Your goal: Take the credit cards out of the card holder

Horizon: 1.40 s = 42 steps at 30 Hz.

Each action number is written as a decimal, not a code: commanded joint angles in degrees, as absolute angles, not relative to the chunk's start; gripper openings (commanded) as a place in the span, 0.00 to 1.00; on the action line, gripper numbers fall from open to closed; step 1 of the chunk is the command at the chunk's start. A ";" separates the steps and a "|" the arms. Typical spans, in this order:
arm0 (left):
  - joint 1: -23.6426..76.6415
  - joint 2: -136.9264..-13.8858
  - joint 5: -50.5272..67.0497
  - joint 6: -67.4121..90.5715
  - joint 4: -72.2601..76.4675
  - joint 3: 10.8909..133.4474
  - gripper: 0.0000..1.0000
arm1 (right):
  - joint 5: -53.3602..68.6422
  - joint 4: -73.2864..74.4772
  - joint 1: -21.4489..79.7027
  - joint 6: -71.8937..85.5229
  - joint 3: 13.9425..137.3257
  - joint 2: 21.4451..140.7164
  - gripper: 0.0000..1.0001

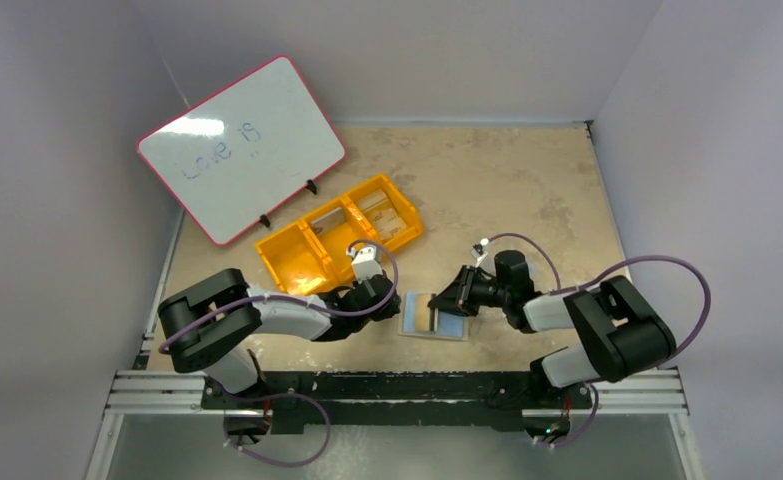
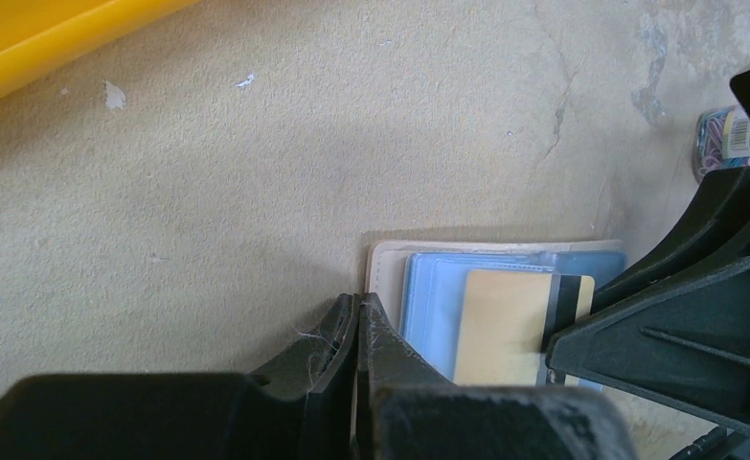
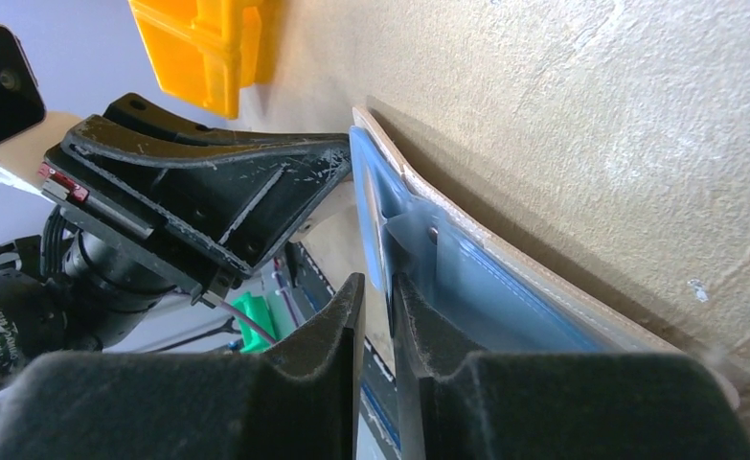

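The card holder [image 1: 454,326] lies open and flat on the table between the two arms, its light-blue panels [image 2: 433,297] edged in tan. A tan credit card [image 2: 505,326] with a black stripe sticks out of the left panel. My left gripper [image 2: 358,305] is shut, its tips resting at the holder's left edge [image 1: 395,300]. My right gripper [image 3: 377,286] comes in from the right [image 1: 447,298] with a narrow gap between its jaws. One of its fingers [image 2: 677,326] covers the card's striped end. Whether the card sits in that gap is hidden.
A yellow three-compartment bin [image 1: 307,255] stands just behind the left gripper, its corner showing in the wrist views [image 2: 45,38] [image 3: 208,48]. A pink-rimmed whiteboard [image 1: 242,150] leans at the back left. Walls close in the table on three sides.
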<state>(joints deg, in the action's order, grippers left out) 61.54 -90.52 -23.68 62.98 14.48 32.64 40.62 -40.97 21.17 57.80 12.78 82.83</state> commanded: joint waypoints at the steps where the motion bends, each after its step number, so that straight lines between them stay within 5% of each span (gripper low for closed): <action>1: 62.09 -92.82 -21.62 61.71 4.47 31.19 0.00 | 42.61 -39.78 20.75 56.22 12.67 81.36 0.19; 13: 62.10 -91.86 -22.41 62.22 4.03 30.78 0.00 | 34.18 -21.21 20.45 50.13 15.14 72.06 0.05; 23: 62.12 -92.13 -22.15 61.83 4.55 30.86 0.00 | 33.48 -15.87 20.07 48.97 15.49 66.96 0.13; 27: 62.13 -91.37 -22.58 62.08 4.19 30.40 0.00 | 34.06 -15.08 19.23 47.91 15.02 65.70 0.00; 36: 62.12 -89.84 -23.04 61.82 4.30 30.30 0.00 | 33.41 -11.57 18.55 45.42 15.80 65.07 0.01; 42: 62.09 -80.36 -24.13 60.60 5.42 29.59 0.40 | 34.94 -13.73 18.52 43.75 16.61 68.61 0.00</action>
